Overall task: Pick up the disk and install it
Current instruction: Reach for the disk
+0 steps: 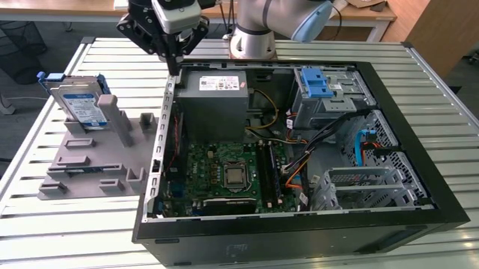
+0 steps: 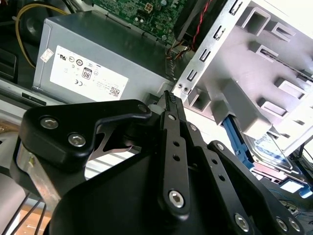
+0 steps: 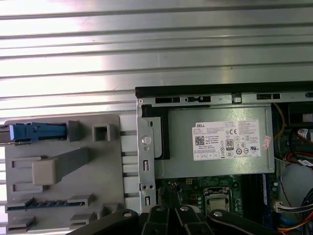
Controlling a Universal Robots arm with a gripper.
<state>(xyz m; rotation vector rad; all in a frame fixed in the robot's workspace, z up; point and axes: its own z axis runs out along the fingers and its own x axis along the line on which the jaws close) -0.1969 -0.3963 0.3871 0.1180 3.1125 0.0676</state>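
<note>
on the exterior view's left, the flat silver-grey rectangular disk (image 1: 81,105) with its bright blue plastic frame stands on edge in a slot of the grey moulded plastic fixture (image 1: 90,168), which lies on the slatted metal table (image 1: 45,230). the black gripper (image 1: 174,66) hangs apart from the disk, fingers drawn together on nothing, over the rim of the open black computer case (image 1: 299,244), just beside the grey metal power supply box (image 1: 217,106).
</note>
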